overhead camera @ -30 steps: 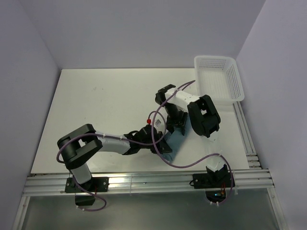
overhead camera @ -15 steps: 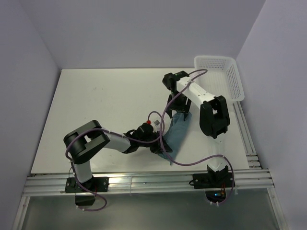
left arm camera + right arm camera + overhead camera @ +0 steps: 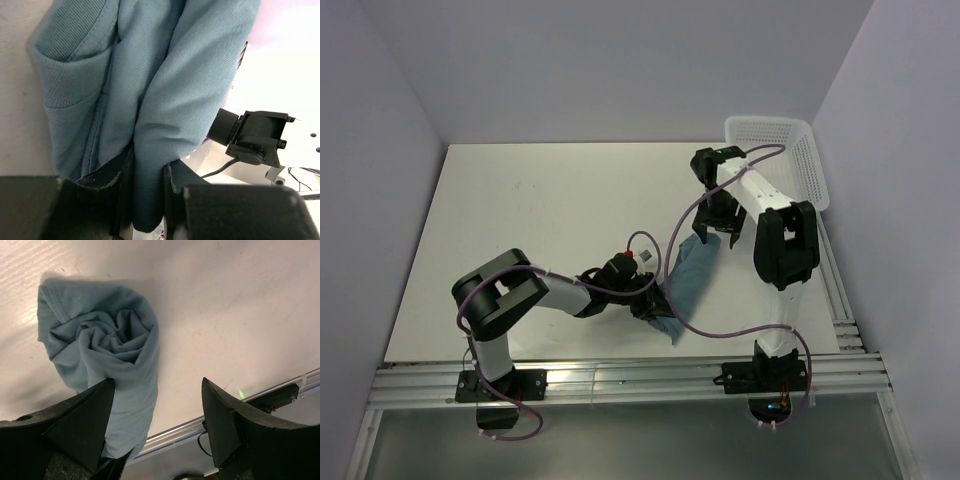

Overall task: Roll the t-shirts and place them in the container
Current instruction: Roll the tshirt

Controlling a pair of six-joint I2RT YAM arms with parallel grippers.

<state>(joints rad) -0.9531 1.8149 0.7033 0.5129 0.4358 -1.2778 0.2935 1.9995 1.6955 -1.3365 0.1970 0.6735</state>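
Left gripper (image 3: 148, 170): jaws narrow, pinching near end of rolled teal t-shirt (image 3: 688, 275), which lies mid-right on the table (image 3: 540, 220). Right gripper (image 3: 156, 385) over far end, jaws wide, holding nothing (roll's spiral visible). White mesh basket (image 3: 810, 175) far right.

T-shirt (image 3: 692, 270) near end hidden by left gripper (image 3: 653, 303) — top cut off in L-wrist cam.

Teal-blue t-shirt (image 3: 688, 272): rolled into long spiral bundle, lying diagonally.

Basket (image 3: 808, 170) and t-shirt (image 3: 692, 272) crowd the right; table (image 3: 520, 230) lies open leftward.
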